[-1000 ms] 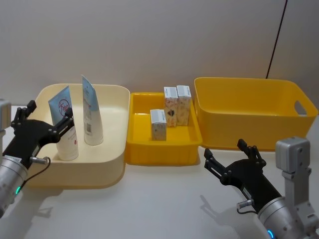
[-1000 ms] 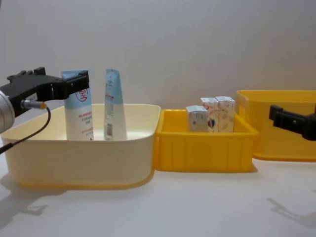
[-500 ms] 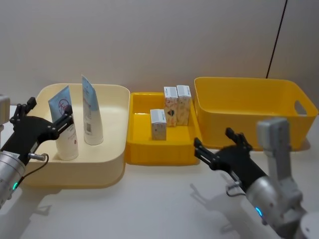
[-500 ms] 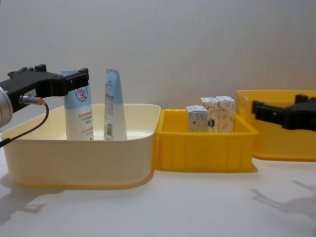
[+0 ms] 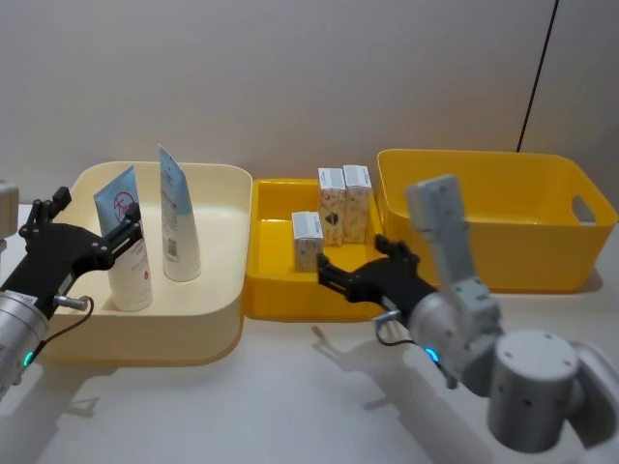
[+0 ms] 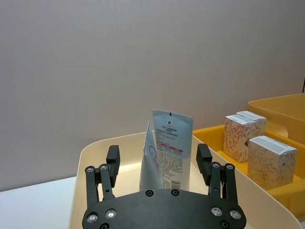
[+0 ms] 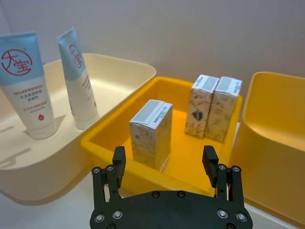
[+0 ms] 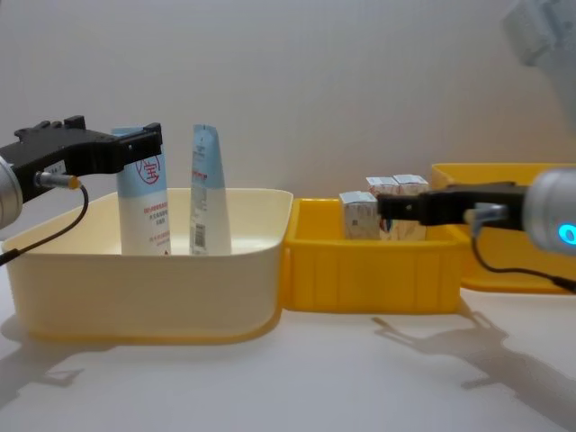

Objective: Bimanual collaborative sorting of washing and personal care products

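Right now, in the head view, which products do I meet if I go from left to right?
wide tube → slim tube → front carton → rear left carton → rear right carton

In the chest view, the wall of the cream bin (image 8: 144,288) hides from us the bases of the wide tube (image 8: 144,211) and slim tube (image 8: 209,198), whose print we cannot read.

The left gripper (image 5: 92,220) hangs at the left edge of the head view, level, with its fingers (image 6: 113,156) spread apart. The right arm (image 5: 469,324) stretches in from the lower right. The right gripper (image 5: 356,263) is at mid-frame, fingers wide apart.
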